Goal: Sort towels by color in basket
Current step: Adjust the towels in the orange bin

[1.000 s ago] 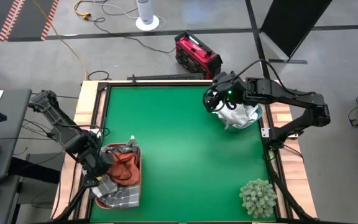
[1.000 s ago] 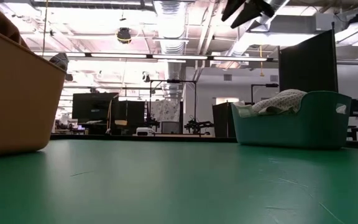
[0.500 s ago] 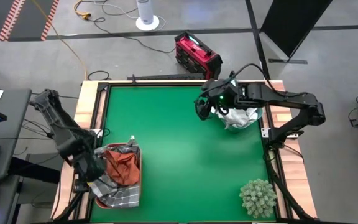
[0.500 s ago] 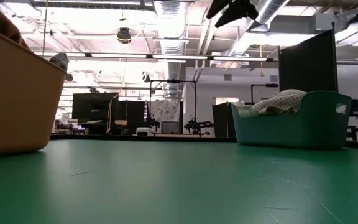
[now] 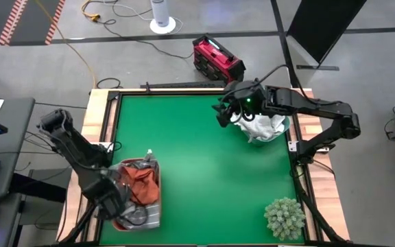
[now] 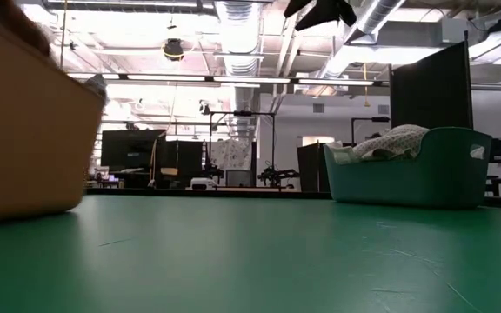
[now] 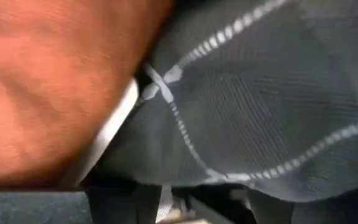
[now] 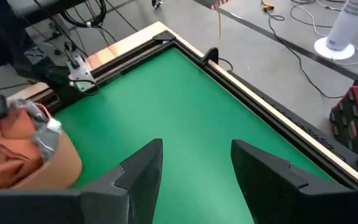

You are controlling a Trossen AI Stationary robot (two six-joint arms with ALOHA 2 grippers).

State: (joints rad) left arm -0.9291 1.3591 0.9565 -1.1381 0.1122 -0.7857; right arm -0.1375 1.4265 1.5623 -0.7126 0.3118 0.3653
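Rust-orange towel (image 5: 137, 184) and grey checked towel (image 7: 260, 112) lie in my tan basket (image 5: 155, 209) at 7 o'clock; left fingers' state indiscernible. Right fingers (image 8: 145, 165) apart, empty, beside teal basket (image 6: 407, 178) at 2 o'clock.

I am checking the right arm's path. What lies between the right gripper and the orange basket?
Only bare green table, seen in the high view, between right gripper and orange basket.

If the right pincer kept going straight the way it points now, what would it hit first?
Probably the bare green table: the open right pincer points down across it toward the tan basket with the rust-orange towel, though depth is hard to judge.
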